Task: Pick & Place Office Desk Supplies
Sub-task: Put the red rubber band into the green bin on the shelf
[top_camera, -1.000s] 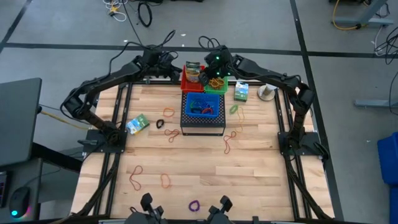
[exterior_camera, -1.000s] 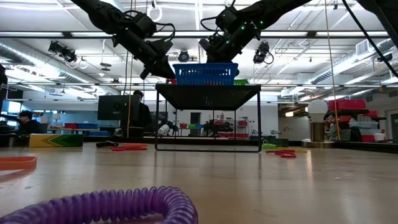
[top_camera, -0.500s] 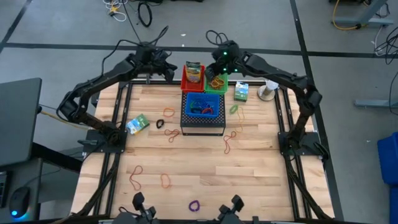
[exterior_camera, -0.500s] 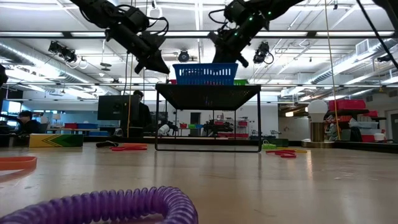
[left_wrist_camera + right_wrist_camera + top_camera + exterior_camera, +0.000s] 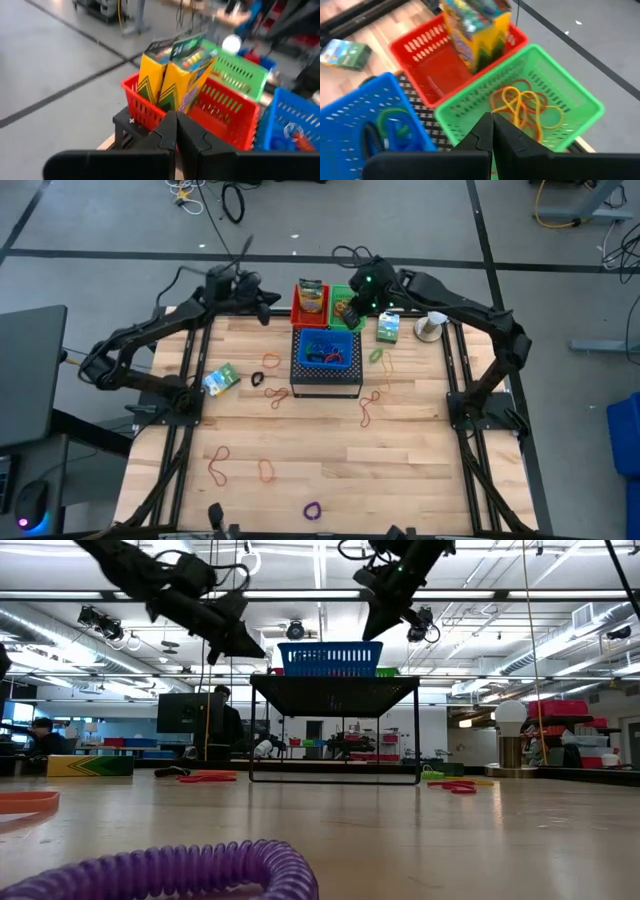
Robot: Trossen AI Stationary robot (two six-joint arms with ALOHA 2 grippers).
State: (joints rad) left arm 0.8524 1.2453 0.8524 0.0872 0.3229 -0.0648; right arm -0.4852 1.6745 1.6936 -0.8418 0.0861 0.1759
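Right now both claws clenched, empty: left claw (image 5: 262,308) beside red basket (image 5: 303,312), right claw (image 5: 350,315) over green basket (image 5: 560,95). Next: reopen before descending on bench (image 5: 420,430) bands.

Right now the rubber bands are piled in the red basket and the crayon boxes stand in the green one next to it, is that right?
Not quite, the two baskets are swapped. The right wrist view shows the rubber bands lying in the green basket, while the crayon boxes stand in the red basket next to it.
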